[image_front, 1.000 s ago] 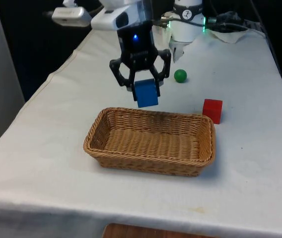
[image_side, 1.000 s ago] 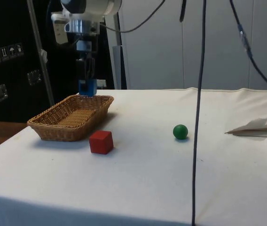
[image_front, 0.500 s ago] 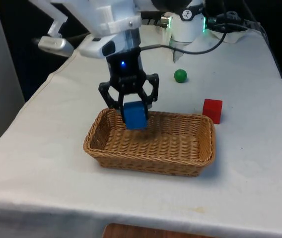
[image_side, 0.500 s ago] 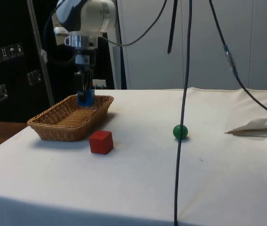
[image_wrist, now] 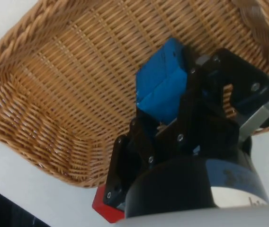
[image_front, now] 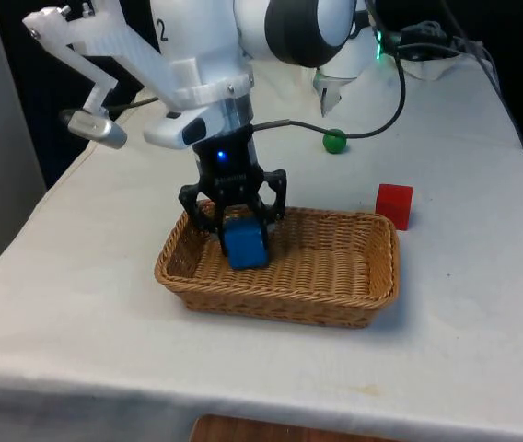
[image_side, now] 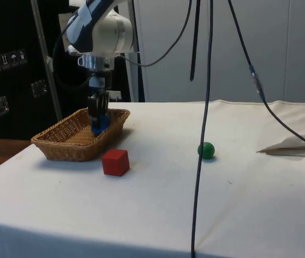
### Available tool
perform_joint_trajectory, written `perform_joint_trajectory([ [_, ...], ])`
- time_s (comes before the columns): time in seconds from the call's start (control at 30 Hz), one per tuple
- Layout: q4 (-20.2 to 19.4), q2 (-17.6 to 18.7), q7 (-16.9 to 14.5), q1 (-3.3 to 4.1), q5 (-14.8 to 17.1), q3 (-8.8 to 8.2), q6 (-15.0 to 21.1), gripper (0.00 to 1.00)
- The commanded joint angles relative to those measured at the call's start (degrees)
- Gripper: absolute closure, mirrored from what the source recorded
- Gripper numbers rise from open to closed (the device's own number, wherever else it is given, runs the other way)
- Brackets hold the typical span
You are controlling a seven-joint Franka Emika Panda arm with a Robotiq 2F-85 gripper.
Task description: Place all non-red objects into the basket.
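Observation:
My gripper is shut on a blue cube and holds it low inside the woven basket, near the end at the front view's left. In the side view the blue cube hangs just below the basket's rim, under the gripper. The wrist view shows the blue cube tilted between the black fingers, just above the wicker floor. A green ball and a red cube lie on the cloth outside the basket.
The red cube sits close to the basket's long side, with the green ball farther along the table. A black cable hangs across the side view. Crumpled white paper lies near the robot's end.
The gripper has come down from above the basket's far rim into the basket, moving toward the front view's left, with the blue cube still held.

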Motion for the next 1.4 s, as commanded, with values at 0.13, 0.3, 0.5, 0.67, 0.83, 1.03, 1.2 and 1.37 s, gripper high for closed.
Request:
perform_joint_trajectory([
  [0.13, 1.1, 0.9, -0.2, -0.63, 0.5, 0.29, -0.2, 0.64],
  [0.3, 1.3, 1.0, -0.3, -0.69, 0.6, 0.29, -0.2, 0.15],
  [0.5, 1.3, 1.1, -0.3, -0.74, 0.6, 0.34, -0.2, 0.00],
  [0.67, 1.0, 0.5, -0.2, -0.57, 0.3, 0.00, -0.6, 0.00],
  [0.83, -0.3, -1.9, 0.1, 0.46, -0.2, -1.49, -2.2, 0.00],
  [1.03, -2.3, -4.7, 0.1, 1.20, -1.2, -2.29, -3.3, 0.00],
  [1.2, -3.8, -7.1, 0.2, 1.72, -2.0, -2.86, -4.0, 0.00],
  [1.37, -5.2, -9.4, 0.6, 2.35, -3.4, -3.44, -4.8, 0.00],
])
